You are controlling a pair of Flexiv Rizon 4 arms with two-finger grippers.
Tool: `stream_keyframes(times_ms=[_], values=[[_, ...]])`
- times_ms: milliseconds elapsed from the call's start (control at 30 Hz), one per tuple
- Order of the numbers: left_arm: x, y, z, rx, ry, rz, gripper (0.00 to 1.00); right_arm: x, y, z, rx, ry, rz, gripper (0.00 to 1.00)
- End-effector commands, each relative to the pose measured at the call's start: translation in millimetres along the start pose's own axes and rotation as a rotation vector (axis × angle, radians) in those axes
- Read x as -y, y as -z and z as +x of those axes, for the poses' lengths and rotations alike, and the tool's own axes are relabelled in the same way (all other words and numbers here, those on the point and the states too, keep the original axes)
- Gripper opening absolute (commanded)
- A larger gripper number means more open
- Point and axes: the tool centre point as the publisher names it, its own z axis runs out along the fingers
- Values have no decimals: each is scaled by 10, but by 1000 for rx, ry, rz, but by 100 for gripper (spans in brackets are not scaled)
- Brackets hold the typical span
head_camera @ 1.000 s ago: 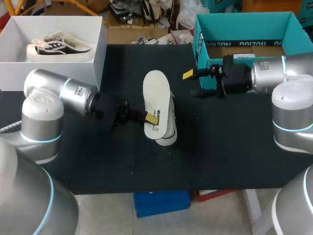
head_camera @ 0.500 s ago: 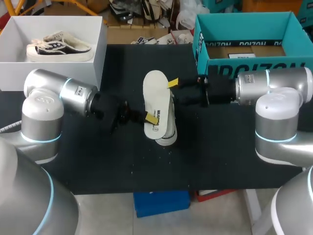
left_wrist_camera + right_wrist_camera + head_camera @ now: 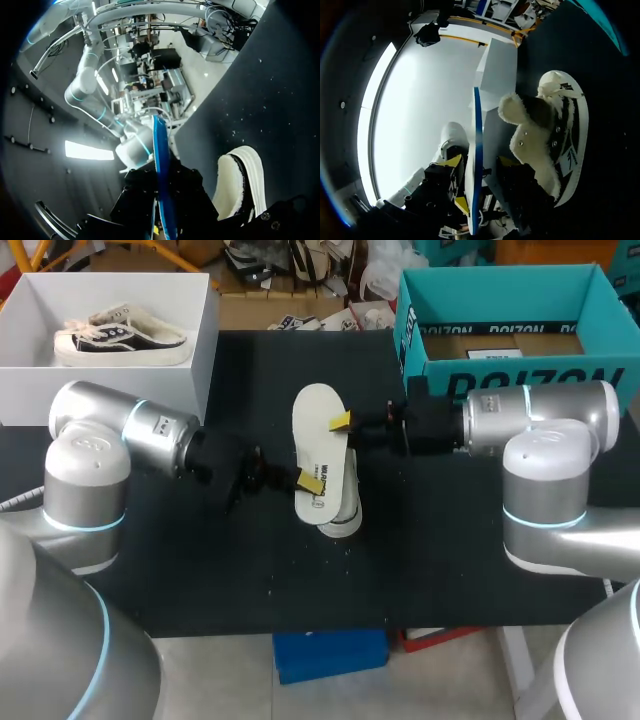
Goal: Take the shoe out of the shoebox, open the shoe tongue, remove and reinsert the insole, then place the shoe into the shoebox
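The white insole [image 3: 318,435] lies slanted over the white, fleece-lined shoe [image 3: 345,515] in the middle of the black table. My left gripper [image 3: 310,482] is shut on the insole's near end. In the left wrist view the insole [image 3: 159,165] shows as a thin blue edge between the dark fingers, with the shoe [image 3: 240,185] beside it. My right gripper [image 3: 341,423] is at the insole's right edge, one yellow tip above it. In the right wrist view the insole [image 3: 477,150] stands edge-on straight ahead, and the shoe [image 3: 545,135] is next to it.
The teal shoebox [image 3: 520,375] stands open at the back right, just behind my right arm. A white box [image 3: 205,350] at the back left holds another shoe [image 3: 120,335]. Bare black table lies in front of the shoe.
My right arm has swung left from beside the teal shoebox to the insole's right edge, and its fingers have drawn closer together. The left arm and insole have not moved.
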Motion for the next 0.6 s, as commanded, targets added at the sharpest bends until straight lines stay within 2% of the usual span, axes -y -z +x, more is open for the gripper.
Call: stream_keyframes(times_ms=[33,100,133,267,300,333,433,600], values=[[4,-9,2,-3,-3,-3,0,-25,-49,-45,8,-9,5,13],[4,-9,2,-3,-3,-3,0,-26,-31,-65,9,-13,6,10],[4,-9,2,-3,-3,-3,0,-29,-17,-74,11,-15,4,1],[4,-9,2,-3,-3,-3,0,-33,-7,-79,19,-17,7,0],[4,-9,2,-3,-3,-3,17,-33,-7,-79,19,-17,7,0],[4,-9,2,-3,-3,-3,100,-33,-7,-79,19,-17,7,0],[26,-4,-70,-109,16,3,100,-33,-7,-79,19,-17,7,0],[170,129,-218,-419,104,-12,100,-33,-7,-79,19,-17,7,0]])
